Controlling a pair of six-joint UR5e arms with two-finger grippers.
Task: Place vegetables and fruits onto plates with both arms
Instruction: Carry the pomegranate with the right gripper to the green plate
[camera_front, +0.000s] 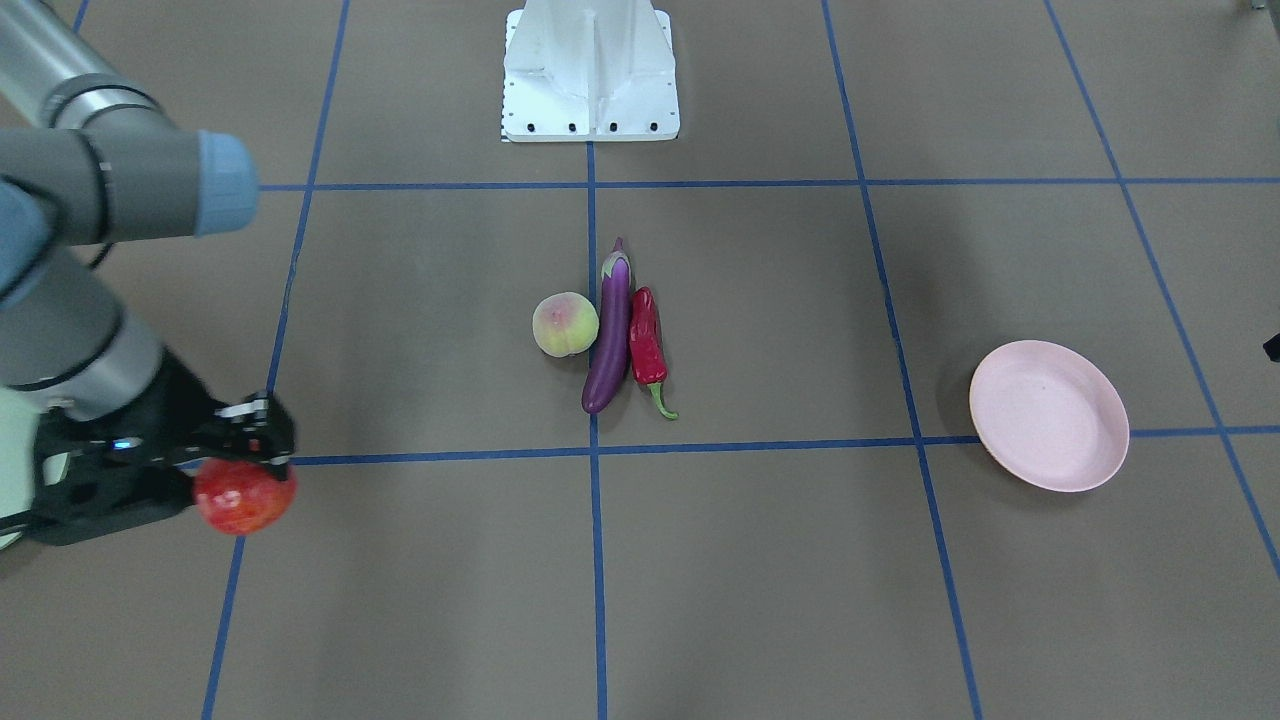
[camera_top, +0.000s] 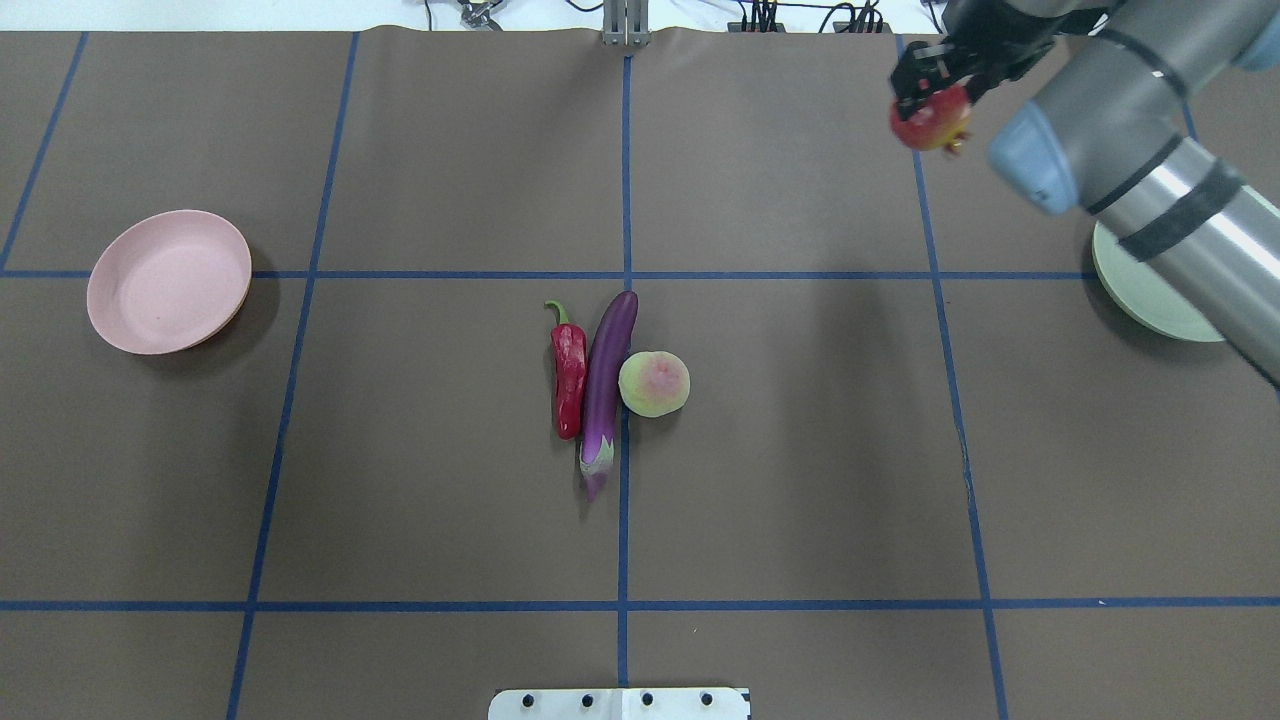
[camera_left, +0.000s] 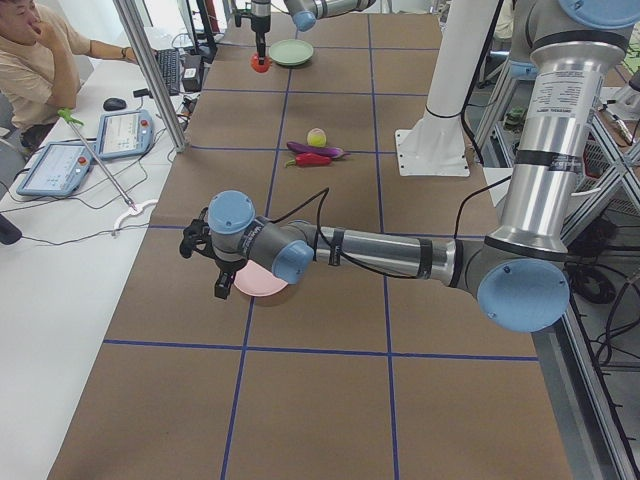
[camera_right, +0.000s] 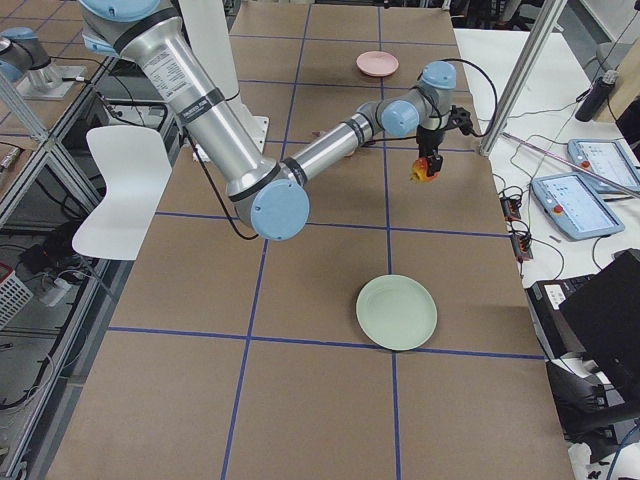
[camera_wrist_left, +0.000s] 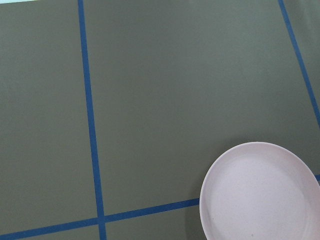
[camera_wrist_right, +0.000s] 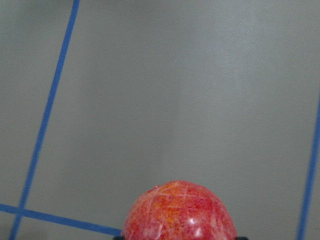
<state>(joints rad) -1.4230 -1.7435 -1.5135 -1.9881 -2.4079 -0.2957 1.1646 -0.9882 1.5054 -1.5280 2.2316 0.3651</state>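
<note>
Centrally, eggplant (camera_top: 606, 375) between chili (camera_top: 569, 375) and peach (camera_top: 654, 383)

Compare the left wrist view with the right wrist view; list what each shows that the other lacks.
Only the left wrist view: a round pale pink plastic plate at lower right. Only the right wrist view: a round smooth red-orange fruit at the bottom edge. Both: the brown table covering crossed by blue tape lines.

Bright even light, soft shadow beside pink plate (camera_top: 168, 282), right wrist view hazy
</note>
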